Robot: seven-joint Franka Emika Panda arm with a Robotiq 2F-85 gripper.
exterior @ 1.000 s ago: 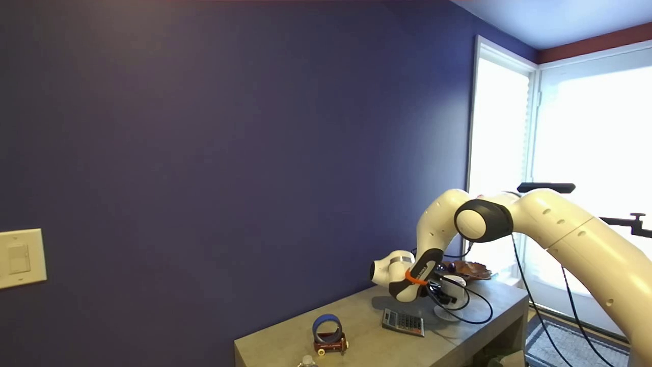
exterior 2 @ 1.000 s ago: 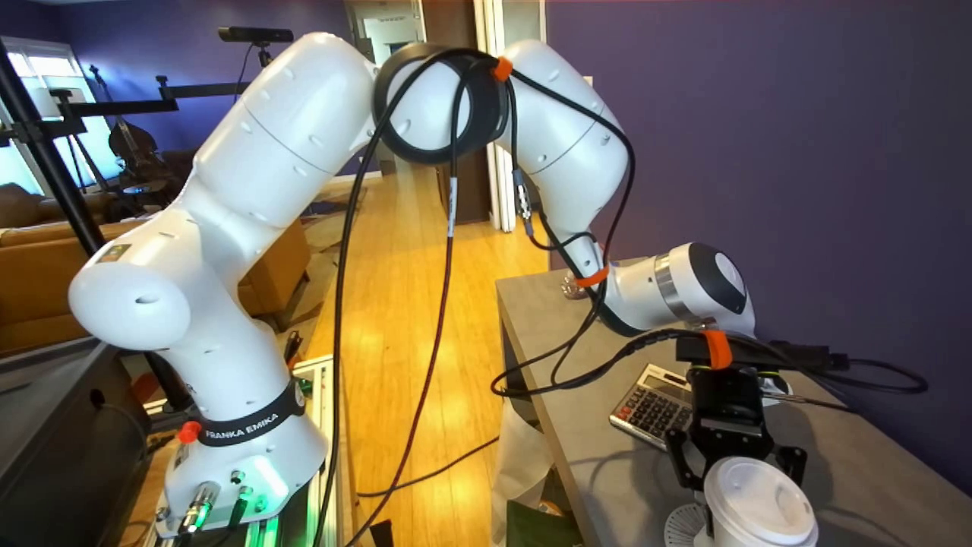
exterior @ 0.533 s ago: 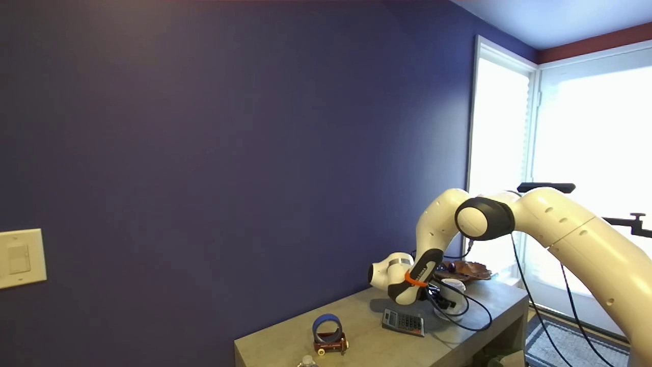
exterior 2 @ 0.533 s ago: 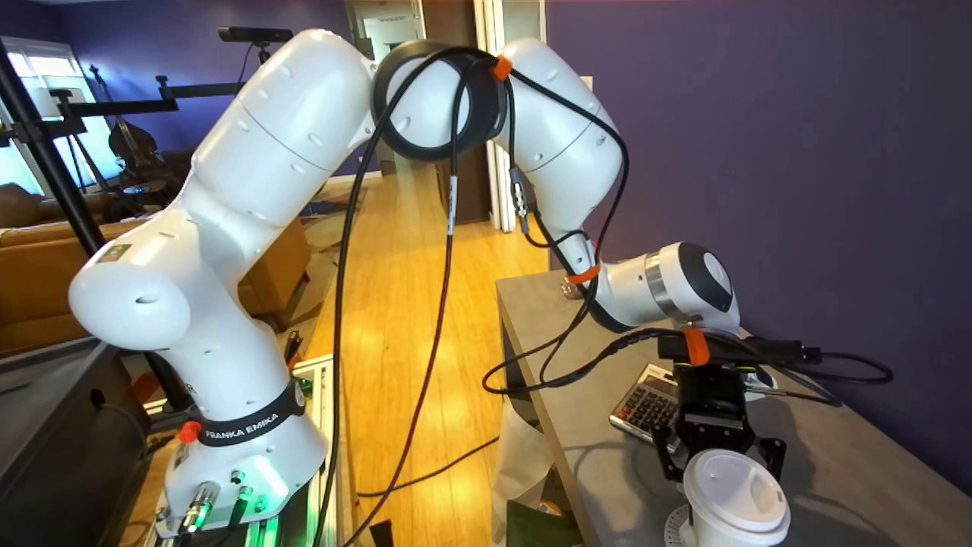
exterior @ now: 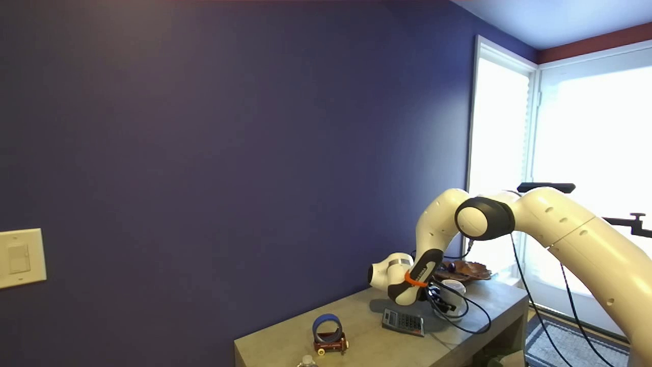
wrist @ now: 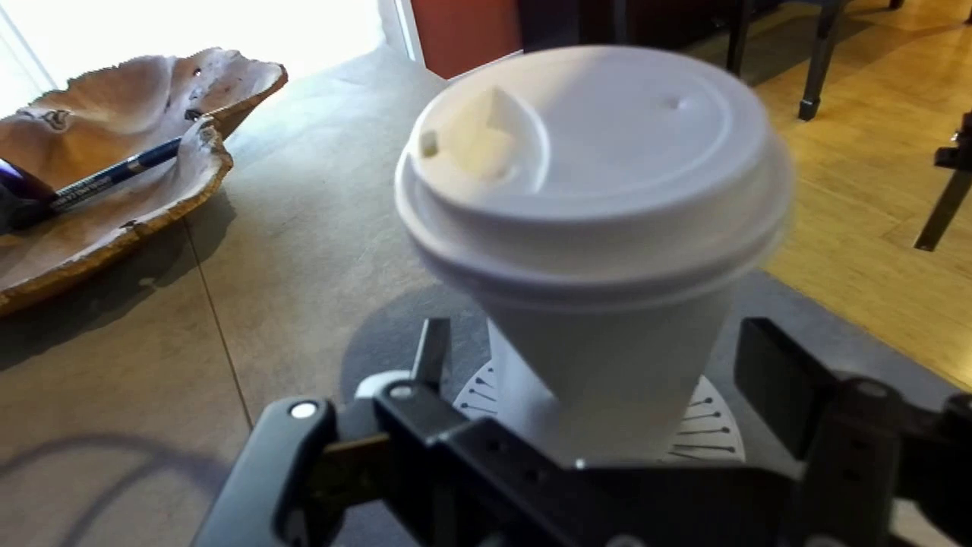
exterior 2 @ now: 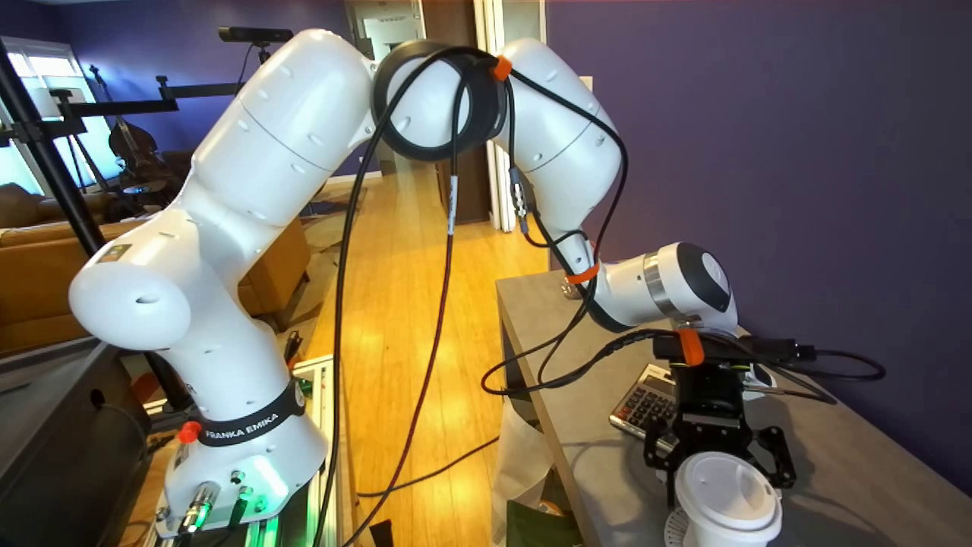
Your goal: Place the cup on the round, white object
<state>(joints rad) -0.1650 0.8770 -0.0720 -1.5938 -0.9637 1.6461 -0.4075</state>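
The white lidded cup stands upright between the spread fingers of my gripper. In the wrist view there is a gap between the cup and each finger pad. Below the cup lies the round, white object, its rim marked with dark slots. The cup's bottom is hidden behind the gripper, so its contact with the round object cannot be seen. In both exterior views the cup sits over that round object, which is partly covered.
A wooden bowl with a pen stands beside the cup. A calculator lies near the gripper on the grey table. Farther along are a blue ring on a small red cart and a bottle top.
Over the last second the arm has shifted slightly left with the cup in an exterior view. Since the previous frames the jaws have spread away from the cup's sides.
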